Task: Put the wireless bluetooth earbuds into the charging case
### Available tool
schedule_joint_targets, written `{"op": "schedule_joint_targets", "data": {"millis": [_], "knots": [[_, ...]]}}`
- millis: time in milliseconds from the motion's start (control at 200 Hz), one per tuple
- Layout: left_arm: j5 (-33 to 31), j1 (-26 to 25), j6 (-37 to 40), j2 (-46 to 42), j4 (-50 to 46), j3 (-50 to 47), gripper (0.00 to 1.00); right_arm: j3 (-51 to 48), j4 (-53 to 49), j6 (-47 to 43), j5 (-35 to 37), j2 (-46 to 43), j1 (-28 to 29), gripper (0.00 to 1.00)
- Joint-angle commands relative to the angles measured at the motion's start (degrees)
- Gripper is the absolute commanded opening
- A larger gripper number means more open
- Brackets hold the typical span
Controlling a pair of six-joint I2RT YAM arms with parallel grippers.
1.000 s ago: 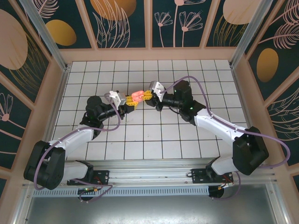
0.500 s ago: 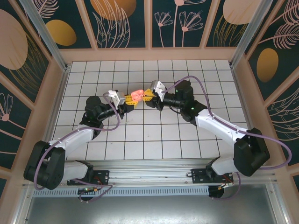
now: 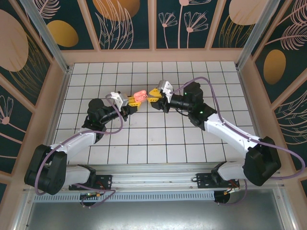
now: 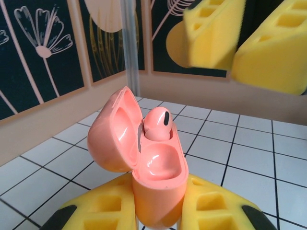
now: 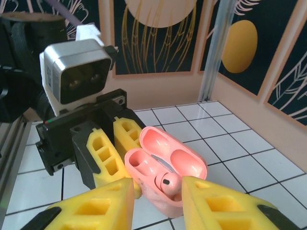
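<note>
The left claw (image 3: pixel 130 101) stands clenched on the charging case (image 3: pixel 140 96), lifted clear of the white-tiled counter (image 3: pixel 144 139). In the left wrist view the claw (image 4: pixel 156 211) pins the salmon-pink case (image 4: pixel 153 163) by its lower body between its 2 yellow fingers (image 4: pixel 96 211). The case stands upright above the fingertips, its hinged lid thrown open to the claw's left.

1 of the wireless bluetooth earbuds (image 4: pixel 157 123) sits in the case, at the far side from the left claw. Its rounded pink head, marked with a dark oval, rises above the rim. The glossy well on the side nearer the claw looks bare.

The right claw (image 3: pixel 153 95) faces the left claw from the other side of the case, tip towards tip, close but not touching it. Its fingers are parted and grip nothing. In the right wrist view the claw (image 5: pixel 158 206) has its 2 yellow fingers (image 5: pixel 225 206) spread along the bottom of the frame. The open case (image 5: pixel 165 167) lies just ahead of the gap between them, lid tipped away to the claw's right. The earbud (image 5: pixel 169 182) sits at the edge of the case nearest the right claw's tips. Beyond the case, the left claw's yellow fingers (image 5: pixel 103 158) and its grey wrist camera (image 5: pixel 76 76) look back at the right claw.
</note>
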Motion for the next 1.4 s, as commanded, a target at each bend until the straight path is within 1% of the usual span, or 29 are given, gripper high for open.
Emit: {"op": "schedule_joint_targets", "data": {"millis": [0,95,175,265,345,415,500,616,726,861,961,1101,1396], "knots": [[-3.15,1.46,-3.08,-0.08,-0.15,0.84,0.07,1.44,-1.86,6.11,4.81,-1.15,0.12,0.32],[-2.45,5.47,-7.81,0.69,0.60,1.10,0.06,2.08,-4.59,8.24,7.94,-0.23,2.73,0.32],[-1.36,9.89,-12.50,1.01,1.86,0.67,0.06,1.05,-4.92,7.23,9.83,0.69,6.25,0.32],[-2.30,13.52,-15.31,0.54,0.17,0.86,0.06,-0.62,-3.74,5.99,11.78,2.42,9.78,0.33],[-4.52,16.22,-17.32,0.05,-2.93,1.30,0.06,-1.15,-2.87,5.12,13.06,4.84,12.11,0.34],[-6.10,18.82,-19.84,0.22,-4.71,1.33,0.06,-0.86,-2.46,3.64,12.87,7.88,13.93,0.35],[-6.46,21.73,-23.22,0.38,-4.03,0.45,0.07,0.48,-2.55,0.63,12.13,12.11,15.95,0.37],[-4.66,24.81,-27.21,0.82,-2.79,-0.13,0.08,3.03,-1.53,-4.78,9.62,18.90,17.55,0.38],[-3.74,26.10,-27.74,0.88,-4.28,-0.03,0.08,9.21,-3.99,-10.12,6.78,27.12,18.76,0.39],[-4.68,27.42,-28.36,1.22,-6.33,0.15,0.08,19.00,-10.01,-17.98,6.65,37.26,21.28,0.42],[-4.62,28.52,-29.47,1.87,-6.25,0.24,0.08,25.02,-12.56,-21.29,6.39,43.08,22.45,0.43],[-4.57,29.28,-29.82,2.42,-6.18,0.37,0.08,30.37,-12.77,-22.89,4.97,48.97,23.03,0.45],[-4.84,29.60,-30.52,3.21,-5.88,0.24,0.08,37.53,-12.22,-23.07,3.45,57.24,22.79,0.48]]}}
